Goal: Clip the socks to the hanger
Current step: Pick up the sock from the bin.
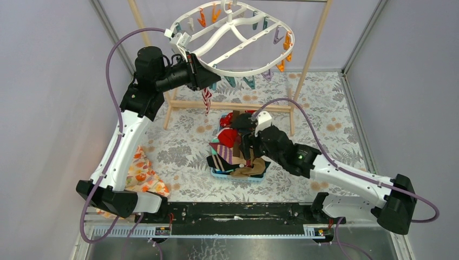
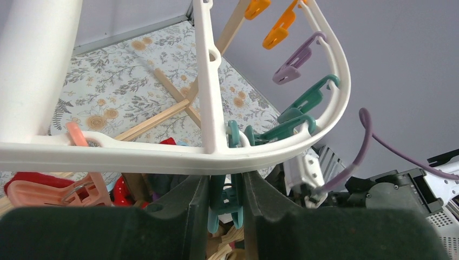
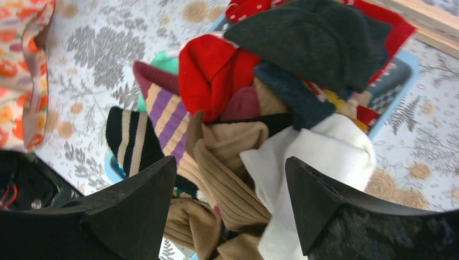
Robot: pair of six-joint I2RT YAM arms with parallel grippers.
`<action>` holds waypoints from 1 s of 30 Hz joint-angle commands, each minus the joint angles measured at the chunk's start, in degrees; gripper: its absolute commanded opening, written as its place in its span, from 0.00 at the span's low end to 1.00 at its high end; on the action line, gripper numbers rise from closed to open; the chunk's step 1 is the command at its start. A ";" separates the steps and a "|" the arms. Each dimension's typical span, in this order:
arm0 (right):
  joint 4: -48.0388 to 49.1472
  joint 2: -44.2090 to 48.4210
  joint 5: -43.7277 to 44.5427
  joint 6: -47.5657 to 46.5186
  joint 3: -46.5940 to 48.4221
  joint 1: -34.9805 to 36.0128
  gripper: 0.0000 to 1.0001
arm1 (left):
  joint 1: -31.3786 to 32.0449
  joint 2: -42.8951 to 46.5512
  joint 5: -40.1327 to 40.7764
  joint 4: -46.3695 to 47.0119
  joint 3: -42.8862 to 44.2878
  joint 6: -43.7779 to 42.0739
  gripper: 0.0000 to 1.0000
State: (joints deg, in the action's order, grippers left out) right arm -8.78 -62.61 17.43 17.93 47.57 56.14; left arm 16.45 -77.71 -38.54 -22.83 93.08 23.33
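Observation:
The white oval hanger [image 1: 233,38] hangs from the wooden frame, with orange, teal and purple pegs around its rim. My left gripper [image 1: 208,76] is at its near-left rim [image 2: 162,157], shut on a teal peg [image 2: 230,203] that hangs below the rim. A red-and-white striped sock [image 1: 207,100] hangs just below it. The other socks lie piled [image 1: 235,146] in a basket. My right gripper [image 1: 248,154] is open just above the pile, its jaws [image 3: 230,165] on either side of a brown ribbed sock [image 3: 233,184] and a white sock [image 3: 325,157]. Red [image 3: 211,76], black [image 3: 314,38] and purple-striped [image 3: 168,119] socks lie beyond.
A light blue basket [image 1: 224,174] holds the pile. The wooden pole frame [image 1: 314,43] stands on the floral mat behind it. An orange floral cloth [image 1: 143,176] lies at the left by the left arm's base. A pink peg [image 2: 81,189] hangs left of the left fingers.

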 commanded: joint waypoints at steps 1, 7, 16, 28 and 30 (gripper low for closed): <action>0.10 -4.35 -8.88 -7.74 5.72 0.20 0.80 | -0.01 0.70 -0.56 -0.15 0.54 -0.43 0.00; -4.63 -11.43 -11.04 -13.96 12.02 0.11 0.79 | -0.01 0.90 -0.65 -0.46 0.37 -0.91 0.00; -11.28 -17.59 -12.95 -21.23 17.84 0.11 0.67 | -0.01 1.13 -0.92 -0.46 0.37 -1.13 0.00; -18.24 -20.63 -20.24 -25.47 22.83 0.00 0.12 | -0.01 1.37 -0.22 -1.12 0.90 -1.58 0.00; -19.35 -20.83 -21.18 -25.81 23.96 0.00 0.01 | -0.01 1.25 -0.30 -1.25 0.84 -1.45 0.00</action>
State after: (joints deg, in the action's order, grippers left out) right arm -24.93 -83.09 0.05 -5.65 67.35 56.12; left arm 16.45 -77.49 -38.61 -24.05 93.08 22.63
